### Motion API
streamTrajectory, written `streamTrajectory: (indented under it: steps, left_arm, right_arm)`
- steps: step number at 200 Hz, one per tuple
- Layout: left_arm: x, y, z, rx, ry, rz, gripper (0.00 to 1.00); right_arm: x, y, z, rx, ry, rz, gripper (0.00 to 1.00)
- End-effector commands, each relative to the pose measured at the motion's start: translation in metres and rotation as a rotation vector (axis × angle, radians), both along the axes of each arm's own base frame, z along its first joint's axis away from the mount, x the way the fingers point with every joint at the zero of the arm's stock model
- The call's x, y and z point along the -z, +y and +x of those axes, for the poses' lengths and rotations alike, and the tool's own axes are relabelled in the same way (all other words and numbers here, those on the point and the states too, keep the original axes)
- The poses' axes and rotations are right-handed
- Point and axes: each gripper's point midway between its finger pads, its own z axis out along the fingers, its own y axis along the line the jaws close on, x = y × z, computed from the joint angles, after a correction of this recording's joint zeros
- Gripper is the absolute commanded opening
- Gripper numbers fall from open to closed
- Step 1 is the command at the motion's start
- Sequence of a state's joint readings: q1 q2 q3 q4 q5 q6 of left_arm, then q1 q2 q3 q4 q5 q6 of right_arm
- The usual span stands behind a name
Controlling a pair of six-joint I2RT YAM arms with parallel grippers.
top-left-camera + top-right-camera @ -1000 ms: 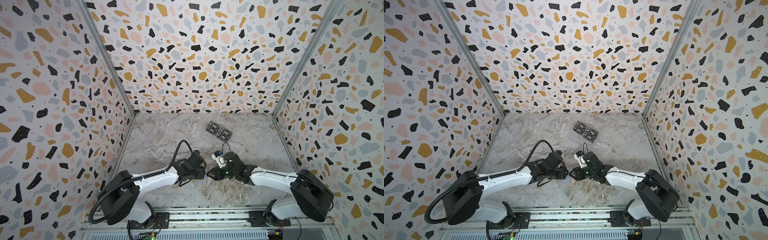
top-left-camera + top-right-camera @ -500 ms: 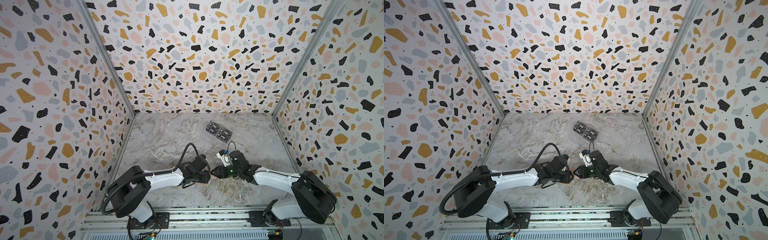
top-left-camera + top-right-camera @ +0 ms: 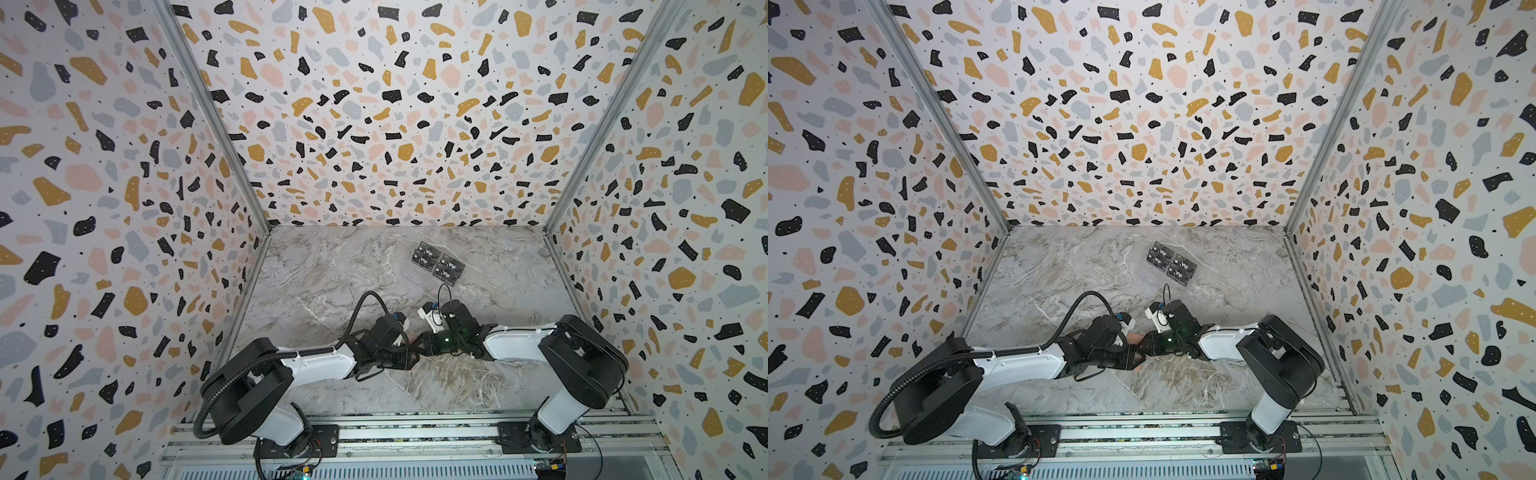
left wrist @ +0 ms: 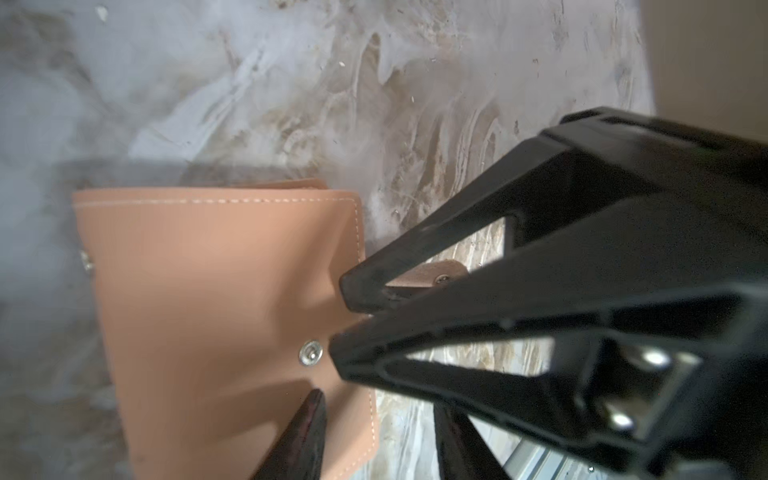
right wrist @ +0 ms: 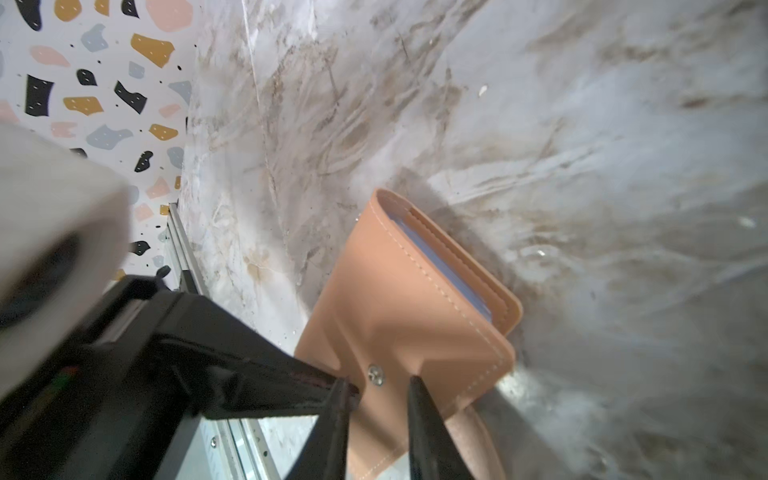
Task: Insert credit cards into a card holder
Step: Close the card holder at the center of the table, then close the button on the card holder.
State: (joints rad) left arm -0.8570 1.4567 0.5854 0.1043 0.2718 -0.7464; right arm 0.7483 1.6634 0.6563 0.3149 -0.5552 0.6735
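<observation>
The card holder (image 4: 224,311) lies folded on the marble table (image 3: 332,270), near-centre, between the two arms. Its snap stud (image 4: 311,353) faces up and its bluish sleeves (image 5: 440,266) show at one end. The right gripper (image 4: 340,320) has its tips narrowly parted at the card holder's edge by the stud, with the strap tab (image 4: 444,274) outside its jaws; whether it pinches anything I cannot tell. The left gripper (image 4: 376,405) stands open and holds nothing, one finger over the card holder's face and the other off its edge. Farther back, right of centre, four black cards (image 3: 437,264) read "Vip" in white.
</observation>
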Motion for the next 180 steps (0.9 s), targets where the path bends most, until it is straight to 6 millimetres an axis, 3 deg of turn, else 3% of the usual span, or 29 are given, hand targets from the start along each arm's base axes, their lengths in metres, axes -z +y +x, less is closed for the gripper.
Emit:
streamTrajectory:
  steps: [1,23,40,60,79,105,180]
  left_arm:
    - [0.005,0.008,-0.003,-0.013,0.031,-0.023,0.45]
    - [0.006,0.006,-0.002,-0.031,0.048,-0.059,0.44]
    - [-0.009,0.005,-0.001,-0.044,0.041,-0.106,0.44]
    - [-0.021,0.027,0.012,-0.102,-0.002,-0.04,0.47]
    - [-0.016,0.051,0.017,-0.108,0.003,0.057,0.5]
    - [-0.004,0.065,0.02,-0.101,0.013,0.116,0.5]
    - [0.021,0.061,0.024,-0.088,0.081,0.052,0.48]
  right_arm:
    - [-0.002,0.0,-0.002,0.005,0.016,-0.003,0.22]
    - [-0.002,-0.006,-0.001,0.023,0.008,-0.041,0.22]
    - [0.0,-0.011,0.001,0.03,0.002,-0.078,0.23]
    - [0.006,-0.013,0.002,0.028,0.006,-0.111,0.22]
    - [0.014,-0.016,0.007,0.03,-0.007,-0.157,0.22]
    - [0.022,-0.018,0.013,0.028,-0.008,-0.186,0.21]
    - [0.025,-0.01,0.025,0.008,-0.009,-0.194,0.21]
